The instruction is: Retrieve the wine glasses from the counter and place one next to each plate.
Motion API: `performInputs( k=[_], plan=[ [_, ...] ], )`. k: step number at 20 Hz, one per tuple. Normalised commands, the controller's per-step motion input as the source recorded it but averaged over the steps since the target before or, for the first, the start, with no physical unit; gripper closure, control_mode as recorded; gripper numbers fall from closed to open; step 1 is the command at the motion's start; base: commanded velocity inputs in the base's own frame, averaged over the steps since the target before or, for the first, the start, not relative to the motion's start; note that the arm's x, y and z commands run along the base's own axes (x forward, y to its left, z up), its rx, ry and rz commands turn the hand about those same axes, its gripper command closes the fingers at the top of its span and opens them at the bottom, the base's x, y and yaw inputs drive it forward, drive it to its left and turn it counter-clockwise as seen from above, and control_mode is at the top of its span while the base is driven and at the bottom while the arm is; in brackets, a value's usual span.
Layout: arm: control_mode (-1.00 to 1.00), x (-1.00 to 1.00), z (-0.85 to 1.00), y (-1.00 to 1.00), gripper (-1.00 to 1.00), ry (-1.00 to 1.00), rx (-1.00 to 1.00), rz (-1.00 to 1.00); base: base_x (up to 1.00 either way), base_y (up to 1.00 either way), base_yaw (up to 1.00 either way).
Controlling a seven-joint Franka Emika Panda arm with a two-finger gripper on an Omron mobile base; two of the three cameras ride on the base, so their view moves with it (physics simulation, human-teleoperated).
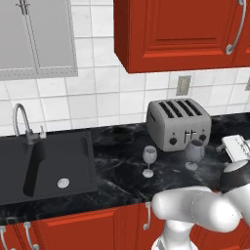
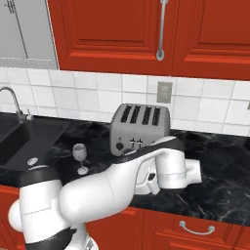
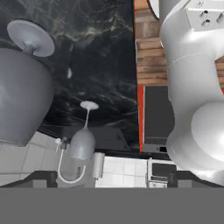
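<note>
Two clear wine glasses stand upright on the black marbled counter (image 1: 122, 168) in front of the silver toaster (image 1: 178, 123). The left glass (image 1: 149, 160) stands apart, and the right glass (image 1: 194, 154) is close to my hand at the right edge. In the hand view, which is rolled upside down, the near glass (image 3: 19, 92) looms large at the left, off to one side of my gripper (image 3: 109, 177). The far glass (image 3: 83, 141) is small beyond it. My gripper is open, with nothing between its fingers. One glass (image 2: 80, 156) shows in the right base view; my arm hides the other. The plates are out of view.
A black sink (image 1: 46, 166) with a curved faucet (image 1: 20, 122) lies left of the glasses. Red wall cabinets (image 1: 180, 31) hang above the toaster, over a tiled wall. My white arm (image 2: 127, 180) stretches across the counter's front edge.
</note>
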Motion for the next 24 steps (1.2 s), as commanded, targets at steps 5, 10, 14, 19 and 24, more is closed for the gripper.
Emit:
performInputs(
  k=[5, 10, 14, 19, 24],
  plan=[
    [-1.00, 0.18, -0.21, -0.11, -1.00, 0.00, 0.00, -0.08, 0.00, 0.00, 0.00],
    [-1.00, 0.18, -0.25, -0.05, -1.00, 0.00, 0.00, -0.12, 0.00, 0.00, 0.00],
    [-1.00, 0.16, -0.27, 0.00, -1.00, 0.00, 0.00, -0.07, 0.00, 0.00, 0.00],
    [-1.00, 0.19, -0.29, 0.00, -1.00, 0.00, 0.00, -0.04, 0.00, 0.00, 0.00],
    [-1.00, 0.17, -0.32, 0.00, -1.00, 0.00, 0.00, 0.00, 0.00, 0.00, 0.00]
  ],
)
